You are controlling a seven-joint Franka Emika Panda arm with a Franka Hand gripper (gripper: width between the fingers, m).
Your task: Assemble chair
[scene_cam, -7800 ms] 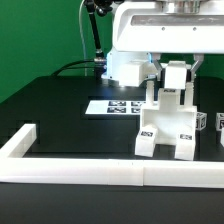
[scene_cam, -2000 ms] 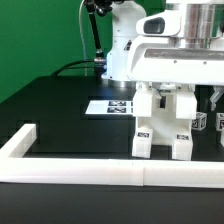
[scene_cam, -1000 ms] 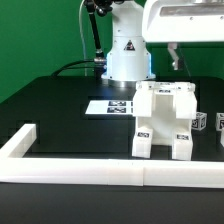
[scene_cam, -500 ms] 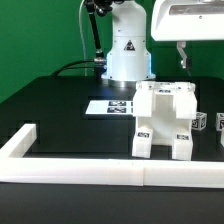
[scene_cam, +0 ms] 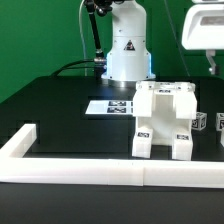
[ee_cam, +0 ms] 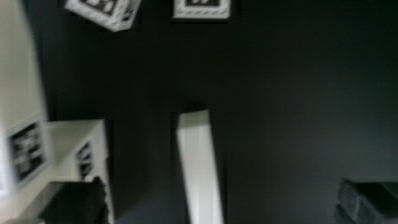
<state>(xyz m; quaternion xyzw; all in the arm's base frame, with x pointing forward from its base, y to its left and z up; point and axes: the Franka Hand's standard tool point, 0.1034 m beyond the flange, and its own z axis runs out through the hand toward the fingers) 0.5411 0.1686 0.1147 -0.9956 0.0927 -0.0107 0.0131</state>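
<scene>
As it hangs clear of the chair [scene_cam: 163, 120], the tool [scene_cam: 211, 62] gapes empty.

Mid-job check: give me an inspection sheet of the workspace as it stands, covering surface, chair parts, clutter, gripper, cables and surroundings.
Surface: black table, no spills seen.
Job's things: chair assembly stands upright, with nothing gripping it; small tagged parts lie beside it on the exterior view's right.
Clutter: marker board behind the assembly; white border rail along the front edge.
Grippers: gripper is up high, clear of the assembly and holding nothing; the jaws look apart in the wrist view.
Cables: black cable runs to the arm's base.
Surroundings: green backdrop; black jointed stand beside the arm's base.
</scene>
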